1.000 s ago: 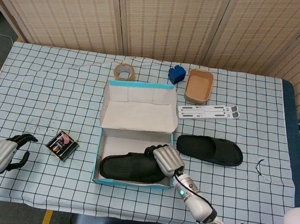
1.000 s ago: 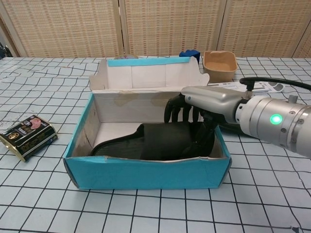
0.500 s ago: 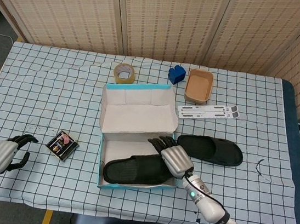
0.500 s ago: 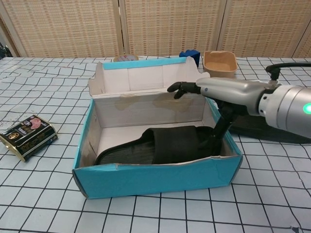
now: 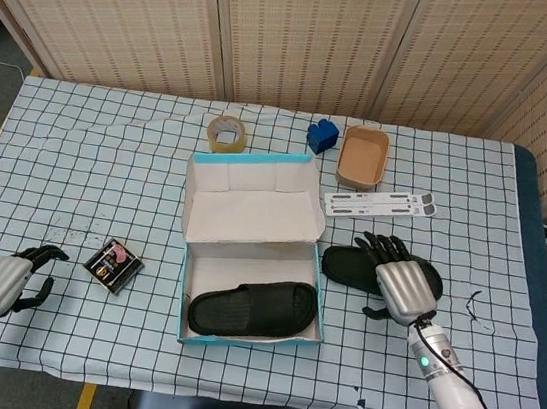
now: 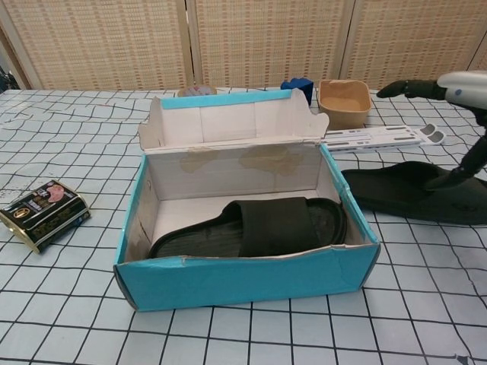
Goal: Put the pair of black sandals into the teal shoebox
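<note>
The teal shoebox [image 5: 183,299] [image 6: 243,281] stands open at the table's middle, lid tilted back. One black sandal [image 5: 253,309] [image 6: 251,228] lies flat inside it. The second black sandal [image 5: 354,266] [image 6: 403,195] rests on the cloth just right of the box. My right hand [image 5: 401,282] [image 6: 455,87] hovers over that sandal's right part with fingers spread, holding nothing. My left hand [image 5: 9,280] hovers near the table's front left corner, fingers loosely curled and empty; the chest view does not show it.
A small dark tin [image 5: 113,264] [image 6: 42,214] lies left of the box. Behind the box are a tape roll [image 5: 225,134], a blue block [image 5: 322,134], a tan tray [image 5: 362,158] [image 6: 344,102] and white strips [image 5: 380,201] [image 6: 377,137].
My right hand let go of the first sandal in the box, lifted out and swung right to above the second sandal. The box shifted slightly. The left hand stayed put.
</note>
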